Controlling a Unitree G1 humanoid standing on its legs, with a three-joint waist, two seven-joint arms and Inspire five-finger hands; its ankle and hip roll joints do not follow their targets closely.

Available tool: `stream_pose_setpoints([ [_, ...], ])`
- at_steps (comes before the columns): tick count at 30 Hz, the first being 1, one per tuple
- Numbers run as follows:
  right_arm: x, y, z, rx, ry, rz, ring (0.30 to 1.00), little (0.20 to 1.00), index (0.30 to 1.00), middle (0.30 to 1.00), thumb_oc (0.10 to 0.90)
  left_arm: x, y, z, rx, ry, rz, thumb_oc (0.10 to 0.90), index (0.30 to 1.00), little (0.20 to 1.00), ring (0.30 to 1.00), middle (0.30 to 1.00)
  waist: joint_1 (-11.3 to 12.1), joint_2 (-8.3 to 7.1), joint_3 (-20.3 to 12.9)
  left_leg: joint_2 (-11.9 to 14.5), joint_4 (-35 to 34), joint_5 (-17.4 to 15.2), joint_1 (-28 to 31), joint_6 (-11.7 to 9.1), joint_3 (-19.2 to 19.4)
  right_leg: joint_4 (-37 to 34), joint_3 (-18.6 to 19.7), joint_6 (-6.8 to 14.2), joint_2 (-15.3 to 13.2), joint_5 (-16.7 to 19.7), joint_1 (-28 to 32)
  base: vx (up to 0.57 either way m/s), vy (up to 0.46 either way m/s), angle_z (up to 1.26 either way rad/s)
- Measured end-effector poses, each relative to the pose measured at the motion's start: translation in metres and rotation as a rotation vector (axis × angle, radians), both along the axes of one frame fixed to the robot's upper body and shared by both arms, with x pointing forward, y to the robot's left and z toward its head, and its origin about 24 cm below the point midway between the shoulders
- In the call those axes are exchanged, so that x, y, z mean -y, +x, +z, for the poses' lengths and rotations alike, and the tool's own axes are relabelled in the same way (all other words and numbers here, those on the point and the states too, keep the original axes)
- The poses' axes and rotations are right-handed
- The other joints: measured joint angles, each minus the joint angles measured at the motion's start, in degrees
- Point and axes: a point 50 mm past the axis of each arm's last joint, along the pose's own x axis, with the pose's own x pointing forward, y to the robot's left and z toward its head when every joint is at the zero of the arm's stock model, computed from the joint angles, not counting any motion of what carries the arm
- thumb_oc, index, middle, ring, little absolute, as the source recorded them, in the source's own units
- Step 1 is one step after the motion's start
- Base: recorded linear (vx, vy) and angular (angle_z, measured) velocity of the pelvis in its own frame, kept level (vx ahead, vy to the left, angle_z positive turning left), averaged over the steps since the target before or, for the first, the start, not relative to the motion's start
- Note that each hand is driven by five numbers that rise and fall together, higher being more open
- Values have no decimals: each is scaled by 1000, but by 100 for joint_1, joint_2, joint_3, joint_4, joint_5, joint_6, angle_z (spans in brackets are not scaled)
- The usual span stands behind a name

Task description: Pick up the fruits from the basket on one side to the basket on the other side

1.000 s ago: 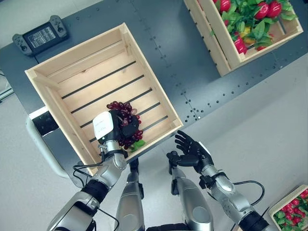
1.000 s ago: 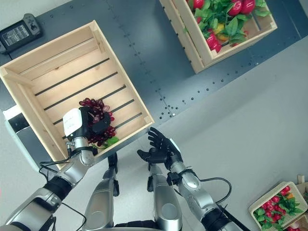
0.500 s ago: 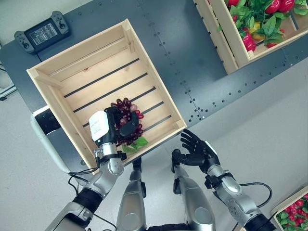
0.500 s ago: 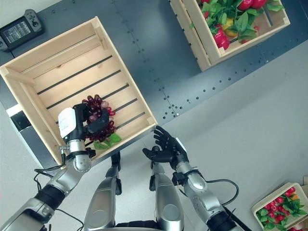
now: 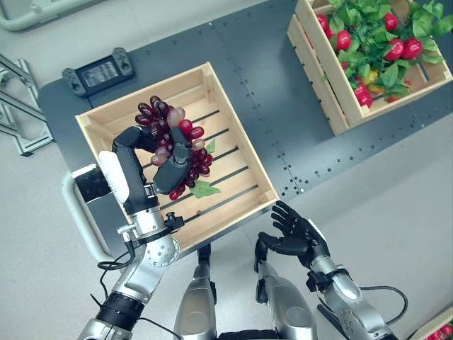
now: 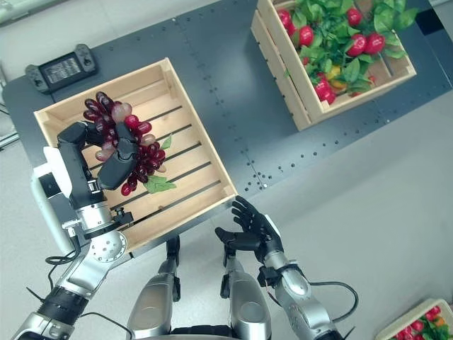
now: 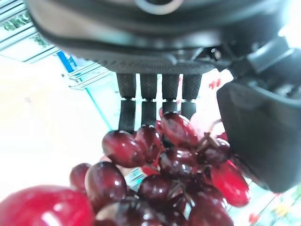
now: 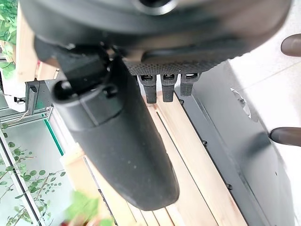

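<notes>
Bunch of dark red grapes (image 5: 172, 145) held up in the left hand (image 5: 145, 159), fingers and thumb curled round it, clamped. The bunch hangs above the floor of the near wooden crate (image 5: 233, 152), clear of the slats; a green leaf (image 5: 204, 189) trails from its lower end, just beyond the thumb. In the left wrist view the grapes (image 7: 162, 176) sit between the row of fingers (image 7: 149, 101) and the thumb, pressed against both.

Crate slatted, pale wood, holding nothing apart from what the left hand carries over it. It rests on a dark grey table (image 5: 258, 85).

Right hand (image 5: 297, 232) well off to the right of the left hand, beyond the crate's near corner, over the pale floor. Fingers spread and straight, palm facing inward, holding nothing.

Far to the right of the left hand, across the table, a second wooden crate (image 5: 316, 67) packed with green leaves and red fruits (image 5: 396, 49).

Past the left hand, at the table's far left corner, a black handheld controller (image 5: 99, 71) with a screen.
</notes>
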Motion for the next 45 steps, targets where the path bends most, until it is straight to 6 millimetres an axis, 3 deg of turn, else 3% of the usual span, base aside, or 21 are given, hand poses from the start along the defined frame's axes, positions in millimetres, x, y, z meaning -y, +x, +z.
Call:
stream_pose_setpoints([
  [4, 9, 7, 20, 84, 19, -47, 900, 900, 900, 900, 800, -4, -2, 11, 18, -40, -38, 400, 300, 300, 300, 300, -20, 27, -14, 1, -1, -3, 199, -2, -12, -1, -11, -2, -7, -4, 210, 85, 16, 1],
  [8, 22, 16, 59, 255, 39, -103, 900, 900, 900, 900, 800, -2, -2, 17, 10, -64, -100, 400, 300, 300, 300, 300, -33, 156, -93, 15, -3, -35, 343, -4, -28, -2, -20, -2, -5, -14, 370, 73, 21, 4],
  [12, 33, 18, 83, 363, 6, -137, 900, 900, 900, 900, 800, -3, -4, 9, -50, -99, -146, 400, 300, 300, 300, 300, -51, 321, -508, 24, -8, -64, 430, 10, -40, -3, -30, -3, -18, -23, 470, 68, 44, 2],
  [15, 37, 16, 86, 373, -1, -152, 900, 900, 900, 900, 800, -3, -5, 6, -75, -141, -171, 400, 300, 300, 300, 300, -60, 350, -880, 15, -7, -51, 465, 43, -12, -2, -26, 7, -32, -31, 495, 41, 39, -3],
  [26, 42, 19, 87, 324, -63, -136, 900, 900, 900, 900, 800, -5, -2, 10, -106, -166, -242, 400, 300, 300, 300, 300, -94, 318, -1413, 17, -46, -87, 651, 45, -2, -5, -4, 12, -32, -34, 679, 4, 0, 0],
  [32, 28, 27, 104, 380, 32, -21, 900, 900, 900, 900, 800, -1, 1, 6, -161, -193, -321, 400, 300, 300, 300, 300, -76, 298, -1509, 16, -45, -60, 700, 47, -4, -5, -9, 14, -32, -31, 726, 0, 0, 0],
  [38, -3, 39, 134, 469, 138, 235, 900, 900, 900, 900, 800, 9, 6, 6, -206, -153, -406, 400, 300, 300, 300, 300, -6, 285, -1517, 16, -30, -53, 721, 50, -26, -4, -36, 13, -33, -32, 756, 10, -3, 1],
  [45, -23, 40, 145, 461, 201, 395, 900, 900, 900, 900, 800, 18, 11, 10, -228, -122, -477, 400, 300, 300, 300, 300, 127, 284, -1520, 15, -10, -47, 744, 38, -83, -4, -117, 7, -36, -38, 810, 11, -4, 3],
])
